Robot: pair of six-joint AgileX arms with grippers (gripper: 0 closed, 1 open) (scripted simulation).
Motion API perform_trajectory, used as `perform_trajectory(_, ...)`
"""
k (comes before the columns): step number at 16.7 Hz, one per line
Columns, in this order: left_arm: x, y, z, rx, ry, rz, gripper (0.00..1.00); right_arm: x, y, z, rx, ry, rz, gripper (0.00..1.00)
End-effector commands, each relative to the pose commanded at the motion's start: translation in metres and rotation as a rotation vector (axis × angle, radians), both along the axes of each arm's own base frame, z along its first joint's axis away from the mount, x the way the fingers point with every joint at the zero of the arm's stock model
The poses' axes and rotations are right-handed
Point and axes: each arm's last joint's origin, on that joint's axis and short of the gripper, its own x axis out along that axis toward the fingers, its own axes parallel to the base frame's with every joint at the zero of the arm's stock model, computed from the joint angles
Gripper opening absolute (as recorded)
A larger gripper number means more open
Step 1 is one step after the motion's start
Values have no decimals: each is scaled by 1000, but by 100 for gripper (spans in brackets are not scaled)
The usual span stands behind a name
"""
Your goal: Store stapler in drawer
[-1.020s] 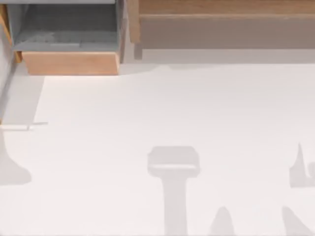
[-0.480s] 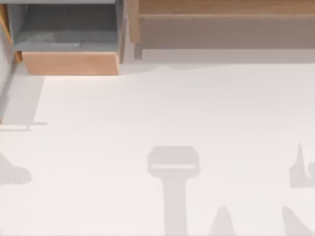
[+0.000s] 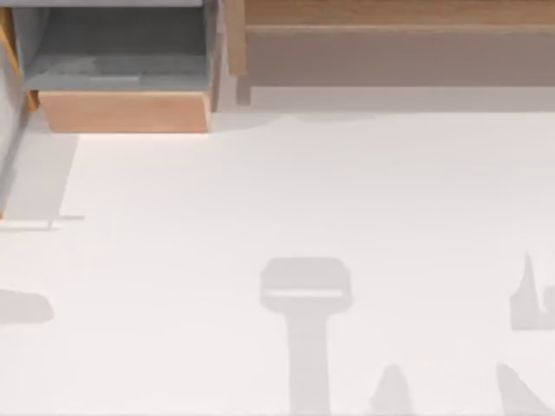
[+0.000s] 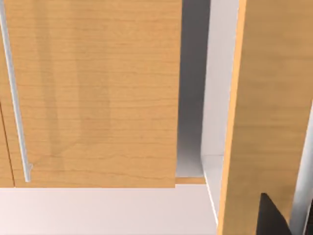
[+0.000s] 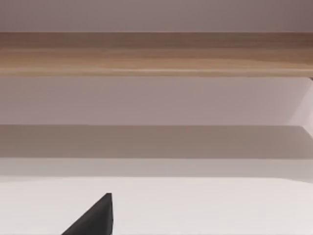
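The drawer (image 3: 121,111) stands pulled out at the table's back left, with a grey inside and a light tan front panel. The stapler is out of view. In the left wrist view, a dark part of my left gripper (image 4: 271,218) sits close to tan wooden panels (image 4: 98,88). In the right wrist view, a dark part of my right gripper (image 5: 95,218) hangs over the white table, facing a long wooden shelf (image 5: 156,54).
A long wooden unit (image 3: 390,35) runs along the back right of the white table (image 3: 260,191). A thin metal handle (image 4: 14,98) runs down one wooden panel. Grey arm shadows lie on the table's front half.
The shadow at the table's left edge has shrunk and pulled back toward that edge. Nothing else has moved.
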Motion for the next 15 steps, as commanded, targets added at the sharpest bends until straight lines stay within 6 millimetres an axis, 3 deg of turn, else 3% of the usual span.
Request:
perform_trajectory(8, 0, 0, -5, -19, 19, 2, 0, 0, 0, 0, 0, 0, 0, 100)
perform_trajectory(15, 59, 0, -2, -12, 11, 1, 0, 0, 0, 0, 0, 0, 0, 100)
